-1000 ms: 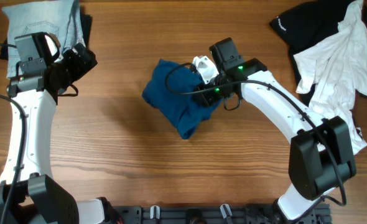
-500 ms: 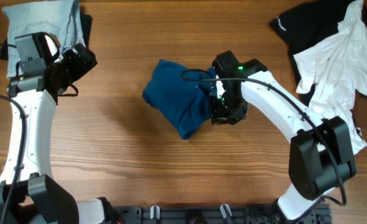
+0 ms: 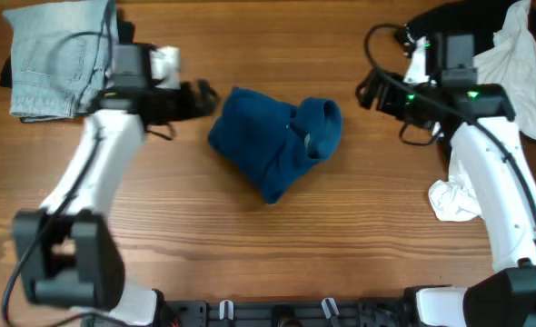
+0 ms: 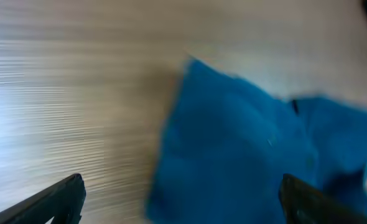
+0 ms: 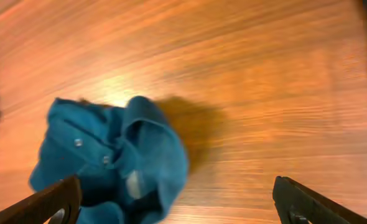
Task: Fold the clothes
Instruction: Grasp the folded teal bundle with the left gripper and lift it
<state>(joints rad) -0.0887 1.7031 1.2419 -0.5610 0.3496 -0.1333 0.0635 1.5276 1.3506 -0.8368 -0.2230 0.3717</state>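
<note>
A crumpled blue garment (image 3: 272,145) lies in a heap at the middle of the table, its collar side bunched up at the right. My left gripper (image 3: 204,97) hovers open just off its upper left edge. In the left wrist view the blue garment (image 4: 258,155) fills the right half, and the left gripper (image 4: 182,198) holds nothing between its black fingertips (image 4: 65,198). My right gripper (image 3: 369,91) stands open to the right of the heap, apart from it. The right wrist view shows the blue garment (image 5: 115,162) at lower left, with the right gripper (image 5: 177,202) open and holding nothing.
Folded light jeans (image 3: 59,54) sit at the back left corner. A black garment (image 3: 450,36) and a white shirt (image 3: 504,82) are piled at the back right. The lower end of the white shirt lies near the right arm.
The right gripper opened, let go of the blue garment and drew back to the right. The left arm swung from the jeans to the garment's left edge.
</note>
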